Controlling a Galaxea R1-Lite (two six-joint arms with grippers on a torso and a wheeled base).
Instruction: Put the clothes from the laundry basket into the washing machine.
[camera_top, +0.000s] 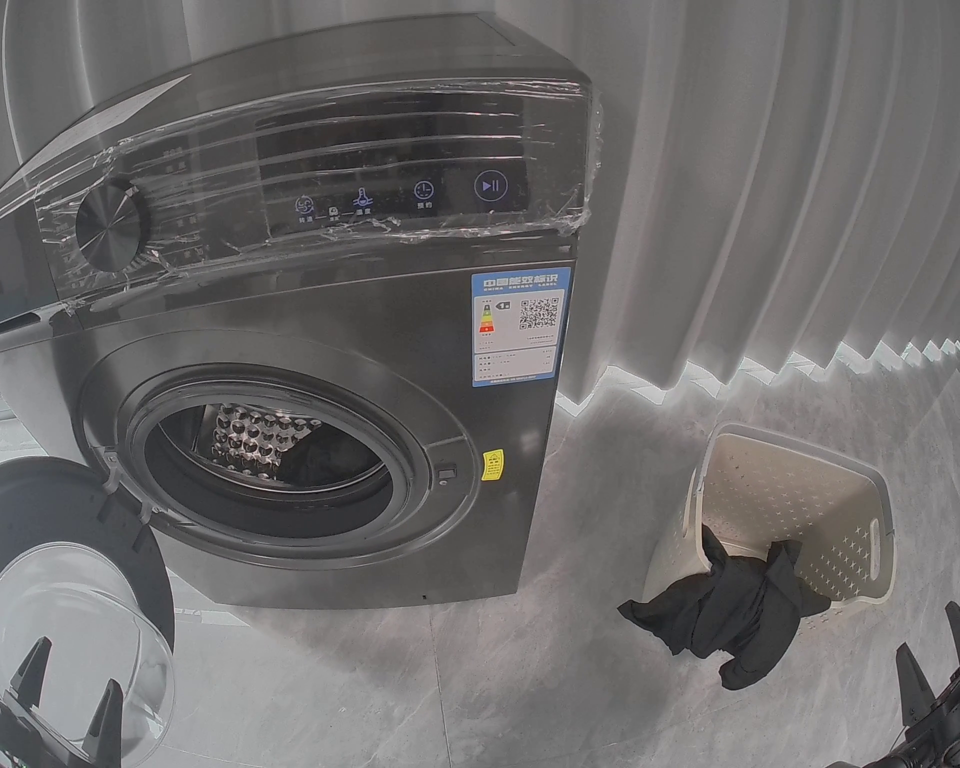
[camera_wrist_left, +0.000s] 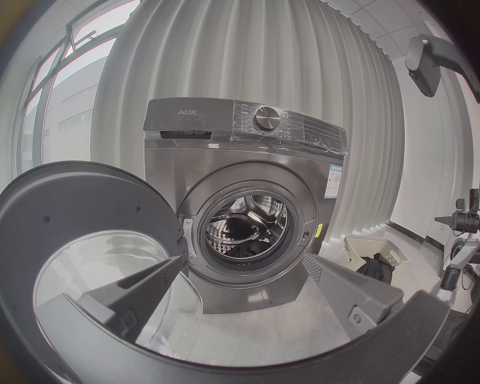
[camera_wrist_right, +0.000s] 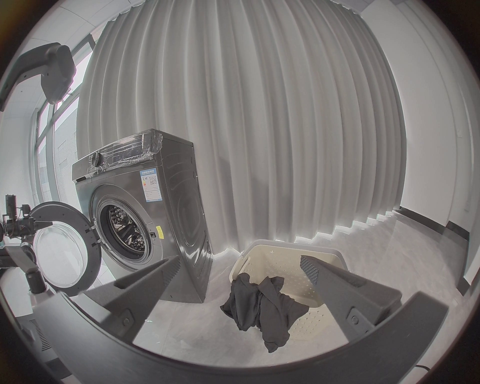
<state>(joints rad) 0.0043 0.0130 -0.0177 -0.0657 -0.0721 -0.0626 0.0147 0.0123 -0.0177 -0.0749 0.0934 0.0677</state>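
A black garment (camera_top: 735, 610) hung over the near rim of the cream, perforated laundry basket (camera_top: 868, 505), its lower folds spilling onto the grey tiled floor (camera_top: 560, 660) just in front. The basket stood on the right, near the foot of the white pleated curtain (camera_top: 760, 180), well apart from the washing machine (camera_top: 400, 330) on the left.

The machine's round door (camera_top: 50, 510) was swung wide open to the left, its clear glass bowl (camera_top: 80, 620) facing the near side. Inside the steel drum (camera_top: 250, 435) lay something dark (camera_top: 330, 458), too shadowed to make out as any one piece. Clear film wrapped the control panel (camera_top: 330, 180) with its dial (camera_top: 108, 222).

The left gripper (camera_top: 76, 668) was low at the near left, in front of the open door, its jaws spread apart and holding nothing. The right gripper (camera_top: 928, 632) sat at the near right, just beyond the basket's near corner, jaws likewise parted and empty, clear of the garment.
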